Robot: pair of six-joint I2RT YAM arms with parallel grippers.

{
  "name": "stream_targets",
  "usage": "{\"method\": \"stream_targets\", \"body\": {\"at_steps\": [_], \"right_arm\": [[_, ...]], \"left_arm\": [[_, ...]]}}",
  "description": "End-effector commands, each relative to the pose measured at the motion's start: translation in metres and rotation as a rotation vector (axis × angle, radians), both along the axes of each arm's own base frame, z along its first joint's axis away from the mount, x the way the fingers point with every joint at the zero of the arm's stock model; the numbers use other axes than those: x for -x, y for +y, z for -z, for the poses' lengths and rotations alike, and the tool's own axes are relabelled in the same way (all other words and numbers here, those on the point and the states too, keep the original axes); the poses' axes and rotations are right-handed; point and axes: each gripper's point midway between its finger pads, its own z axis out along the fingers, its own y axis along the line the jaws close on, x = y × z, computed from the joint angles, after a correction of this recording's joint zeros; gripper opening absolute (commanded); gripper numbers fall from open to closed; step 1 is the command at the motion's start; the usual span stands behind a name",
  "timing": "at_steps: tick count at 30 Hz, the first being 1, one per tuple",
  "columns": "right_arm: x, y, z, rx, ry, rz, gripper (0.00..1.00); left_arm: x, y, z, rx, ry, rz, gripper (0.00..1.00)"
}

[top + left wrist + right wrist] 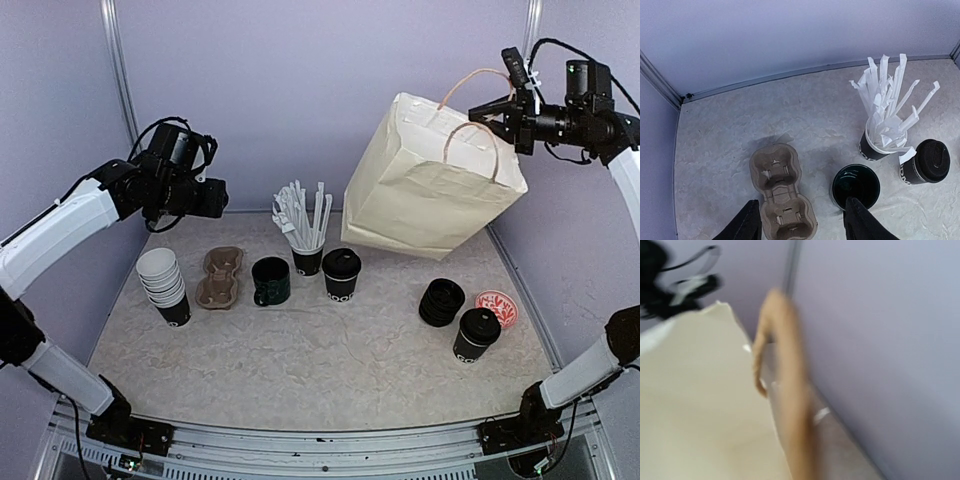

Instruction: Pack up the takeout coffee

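With right end effector (497,108) pressed together on the handle (785,370), hangs paper bag (430,185) tilted; risks a slip or swing onto takeout cup (341,274). Holds left end effector (802,201) spread over carrier (782,190).

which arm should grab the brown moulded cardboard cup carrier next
Left. Its open left gripper hangs over the brown cardboard cup carrier; the right gripper is shut on the handle of the cream paper bag.

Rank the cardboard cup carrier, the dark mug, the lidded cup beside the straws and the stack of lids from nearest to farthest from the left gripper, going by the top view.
From the left gripper:
1. Cardboard cup carrier, left side, just below it in the view.
2. Dark mug, centre-left.
3. Lidded cup, in the middle.
4. Stack of lids, right side.
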Motion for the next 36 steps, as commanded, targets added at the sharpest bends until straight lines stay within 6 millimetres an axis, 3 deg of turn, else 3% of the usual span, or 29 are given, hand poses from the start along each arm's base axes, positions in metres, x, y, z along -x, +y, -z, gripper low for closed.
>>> {"method": "stream_targets", "body": {"at_steps": [1, 7, 12, 16, 24, 32, 36], "right_arm": [[0.046, 0.011, 0.014, 0.016, 0.005, -0.164, 0.00], [0.089, 0.032, 0.041, 0.058, 0.019, -0.346, 0.00], [0.105, 0.054, 0.073, 0.081, 0.083, -0.446, 0.00], [0.109, 0.065, 0.092, 0.090, 0.125, -0.496, 0.00], [0.105, 0.076, 0.108, 0.097, 0.162, -0.538, 0.00], [0.100, 0.082, 0.118, 0.096, 0.189, -0.548, 0.00], [0.097, 0.083, 0.121, 0.099, 0.197, -0.545, 0.00]], "left_arm": [[0.009, 0.002, 0.039, -0.050, 0.219, 0.001, 0.55], [0.010, -0.020, 0.067, -0.016, 0.348, 0.027, 0.48], [0.023, -0.032, 0.105, -0.092, 0.451, 0.024, 0.47], [0.032, -0.028, 0.135, -0.168, 0.497, -0.008, 0.46], [0.041, -0.018, 0.181, -0.221, 0.544, -0.023, 0.24], [0.027, 0.004, 0.220, -0.309, 0.563, -0.065, 0.01], [0.021, 0.016, 0.235, -0.332, 0.565, -0.090, 0.00]]}}
